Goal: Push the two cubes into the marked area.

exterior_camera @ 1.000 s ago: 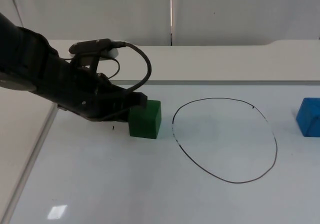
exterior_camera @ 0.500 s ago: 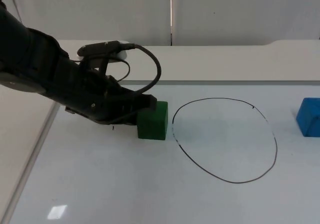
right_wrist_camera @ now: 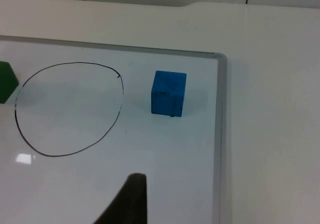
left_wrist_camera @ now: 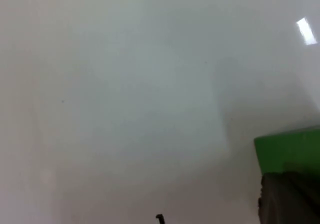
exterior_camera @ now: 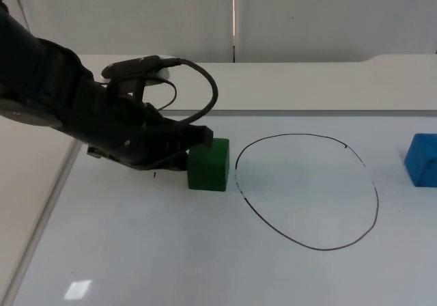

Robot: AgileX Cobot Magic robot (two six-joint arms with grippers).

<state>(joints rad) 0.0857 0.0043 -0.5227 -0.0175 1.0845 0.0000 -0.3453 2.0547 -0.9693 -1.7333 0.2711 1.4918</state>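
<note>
Currently my left gripper (exterior_camera: 194, 142) presses against the green cube's (exterior_camera: 209, 164) left face; I cannot tell its finger spacing. Cube sits just outside the drawn ring's (exterior_camera: 307, 191) left edge, open board inside. Blue cube (right_wrist_camera: 168, 92) lies right of the ring, near the board's frame. Right arm waits.

A robot lab bench: white board (exterior_camera: 171, 251) with hand-drawn ring (exterior_camera: 307, 191) (black marker), grey partition wall (exterior_camera: 136, 12).
</note>
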